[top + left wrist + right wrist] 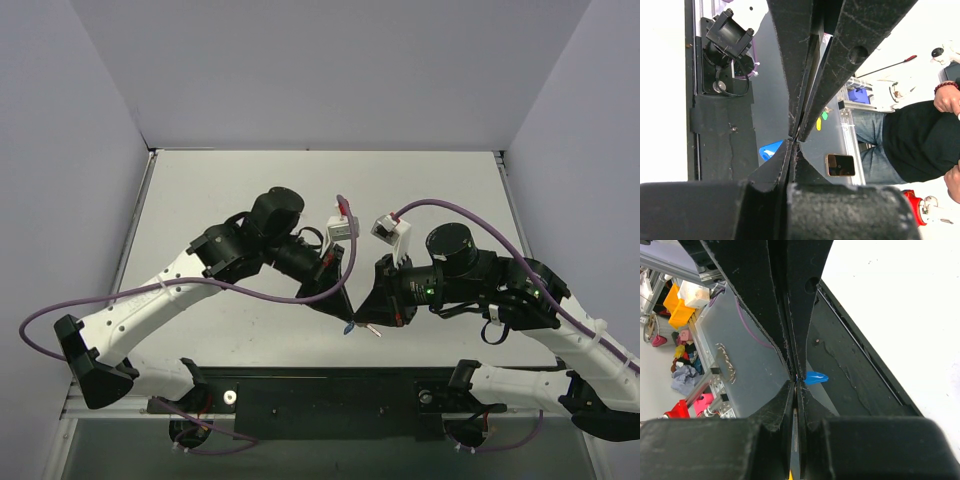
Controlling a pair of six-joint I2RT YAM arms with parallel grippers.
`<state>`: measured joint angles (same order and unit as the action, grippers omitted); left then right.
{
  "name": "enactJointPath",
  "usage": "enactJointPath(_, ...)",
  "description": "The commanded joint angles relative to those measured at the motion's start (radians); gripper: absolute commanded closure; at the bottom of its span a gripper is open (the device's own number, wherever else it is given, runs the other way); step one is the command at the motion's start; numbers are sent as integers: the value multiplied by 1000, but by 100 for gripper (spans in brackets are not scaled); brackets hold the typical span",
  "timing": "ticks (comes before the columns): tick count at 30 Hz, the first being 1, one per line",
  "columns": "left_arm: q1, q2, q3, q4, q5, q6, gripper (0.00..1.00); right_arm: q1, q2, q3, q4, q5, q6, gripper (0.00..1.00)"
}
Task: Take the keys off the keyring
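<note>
Right claw and left claw pinched shut, tip to tip.
Over the near part of the table, the blue keyring juts from the left claw's tips; a silver key shows just beside it.

— The keyring?
— Tiny, bright blue, pointed end jutting out where left tool and right tool meet tip to tip
— Any key?
— One, a thin silver sliver slanting just right of it
</note>
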<state>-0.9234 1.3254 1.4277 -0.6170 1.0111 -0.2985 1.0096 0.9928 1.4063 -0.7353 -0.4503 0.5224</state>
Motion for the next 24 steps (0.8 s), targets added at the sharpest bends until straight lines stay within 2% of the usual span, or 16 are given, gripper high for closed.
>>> enactJointPath(1,-12,8,37,37,0,13,100,4,-16,13,19,-2,1,100)
enactJointPath(7,-28,-15,16,43,-92,0,100,6,-28,7,20,28,-2,100)
enactJointPath(13,-26,-107,-140,229,-150,-126,100,6,-43,-15,31,65,1,100)
enactJointPath(24,-25,-192,-250,468,-270,-306,100,4,-88,-50,85,153,30,100)
